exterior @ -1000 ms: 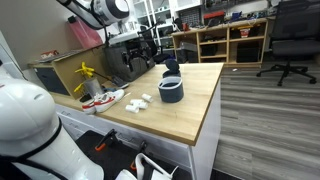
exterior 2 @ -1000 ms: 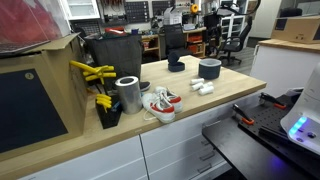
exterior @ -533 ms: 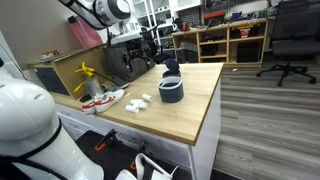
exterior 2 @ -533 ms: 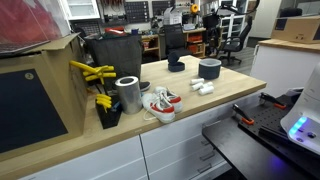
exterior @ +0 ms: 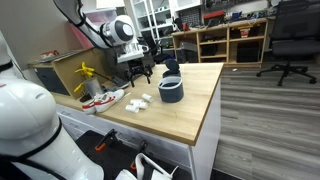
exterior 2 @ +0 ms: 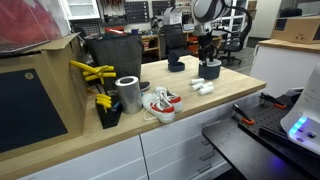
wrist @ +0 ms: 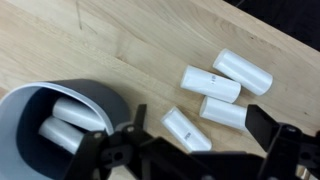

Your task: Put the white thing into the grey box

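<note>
Two white cylinders (wrist: 62, 120) already lie inside the grey box (wrist: 108, 104), and four more rest on the wooden table (wrist: 120, 40) just beside it, so the task is judged partly done. The gripper (wrist: 200, 135) hangs above these with its jaws spread wide and holding nothing. The nearest white thing (wrist: 185, 130) lies flat on the table between the fingers. Remaining, by this reading: descend, close on that piece, carry it over the tub, and release.
</note>
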Controlling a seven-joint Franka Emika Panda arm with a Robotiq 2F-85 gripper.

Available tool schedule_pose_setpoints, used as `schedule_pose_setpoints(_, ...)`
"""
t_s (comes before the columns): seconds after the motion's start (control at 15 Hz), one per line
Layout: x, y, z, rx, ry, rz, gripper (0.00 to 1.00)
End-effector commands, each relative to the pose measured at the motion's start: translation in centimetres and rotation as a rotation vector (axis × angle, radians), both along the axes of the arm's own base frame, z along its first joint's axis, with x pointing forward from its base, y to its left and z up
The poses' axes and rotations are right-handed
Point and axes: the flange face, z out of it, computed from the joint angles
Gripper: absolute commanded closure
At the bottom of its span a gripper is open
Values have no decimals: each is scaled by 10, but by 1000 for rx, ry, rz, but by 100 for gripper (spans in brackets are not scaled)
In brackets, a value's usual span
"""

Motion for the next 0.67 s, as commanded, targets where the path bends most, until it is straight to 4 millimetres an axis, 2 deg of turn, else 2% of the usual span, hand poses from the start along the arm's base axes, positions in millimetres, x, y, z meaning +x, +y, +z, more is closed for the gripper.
schedule_pose_setpoints(0.0,12,36,-29,6,4,60,0)
schedule_pose_setpoints(0.33,22,69,-57,-13,40,143,0)
schedule_pose_setpoints(0.4,24,71,-65,-21,54,152,0)
schedule_pose_setpoints(0.53,25,72,-65,-5,71,139,0)
schedule_pose_setpoints(0.6,19,70,-67,2,56,149,0)
